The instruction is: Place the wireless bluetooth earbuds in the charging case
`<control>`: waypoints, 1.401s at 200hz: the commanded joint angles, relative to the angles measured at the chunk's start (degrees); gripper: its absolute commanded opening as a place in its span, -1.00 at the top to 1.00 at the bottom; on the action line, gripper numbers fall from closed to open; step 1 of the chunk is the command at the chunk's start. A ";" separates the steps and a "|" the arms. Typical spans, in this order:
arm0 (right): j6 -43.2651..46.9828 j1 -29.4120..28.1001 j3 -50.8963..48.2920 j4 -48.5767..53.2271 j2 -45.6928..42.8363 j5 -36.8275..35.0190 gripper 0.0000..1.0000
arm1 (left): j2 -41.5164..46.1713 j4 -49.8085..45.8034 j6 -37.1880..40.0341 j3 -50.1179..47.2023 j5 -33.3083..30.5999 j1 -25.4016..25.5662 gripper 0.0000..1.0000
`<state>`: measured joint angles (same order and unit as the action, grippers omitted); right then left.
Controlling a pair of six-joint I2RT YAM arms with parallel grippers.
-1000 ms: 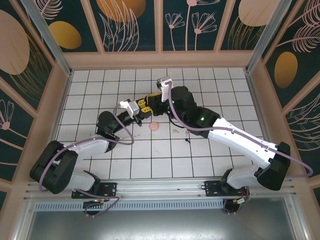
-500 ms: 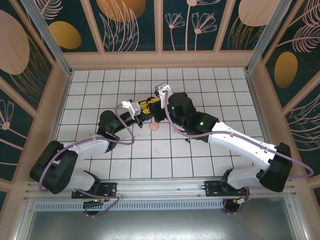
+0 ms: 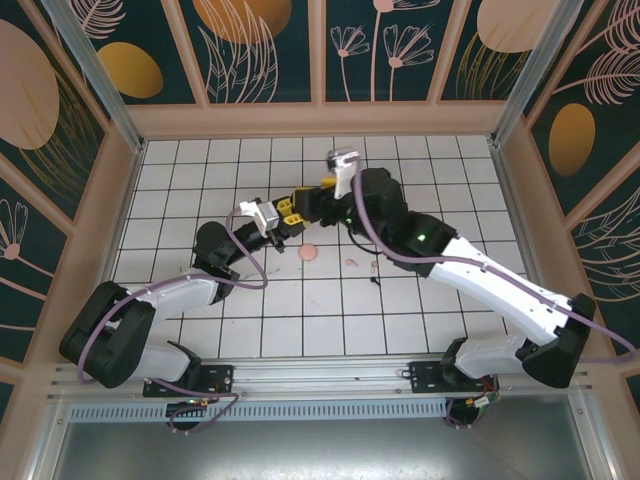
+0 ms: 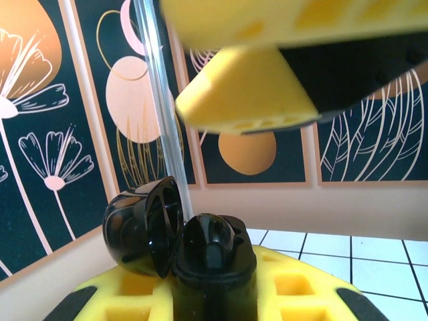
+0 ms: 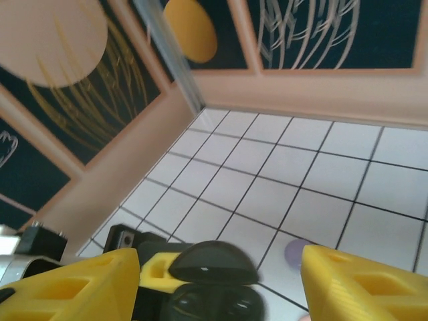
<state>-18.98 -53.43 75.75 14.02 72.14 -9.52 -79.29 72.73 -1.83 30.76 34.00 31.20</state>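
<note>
**Two arms meet over an open black case at mid-table**

The white tiled table (image 3: 200,170) sits inside a boxed enclosure with patterned side walls (image 3: 95,190). Both arms reach in to the middle, so you have open tiles at the back and down the far left and right. The crowded spot is the centre, where the two wrists nearly touch.

The left gripper (image 3: 288,218) is clamped on the black charging case (image 4: 214,251), holding it upright with its lid (image 4: 144,227) swung open to one side. The right gripper (image 5: 221,267) hovers just above the case with its fingers (image 5: 73,284) spread wide on either side and gripping nothing. The dark cavity gives no sign of whether an earbud is already seated.

On the tiles just in front lie a round pink case (image 3: 308,252), a lilac case (image 5: 297,253) and, to the right, the pale pink earbuds (image 3: 352,262), tiny and loose.

To do this step well, keep the left hold steady and level. Lift the right hand straight up before you swing it toward the loose earbuds. That keeps you clear of the open lid and of the left wrist's cable (image 3: 240,235).
</note>
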 commanded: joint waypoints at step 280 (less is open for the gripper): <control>-15.65 12.83 -39.07 0.44 8.65 6.06 -0.09 | 2.32 1.54 -1.52 0.36 -0.63 0.17 1.00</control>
<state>-35.05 -40.91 35.73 16.23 79.94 -4.84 -77.17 73.25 -2.70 30.55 33.61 31.20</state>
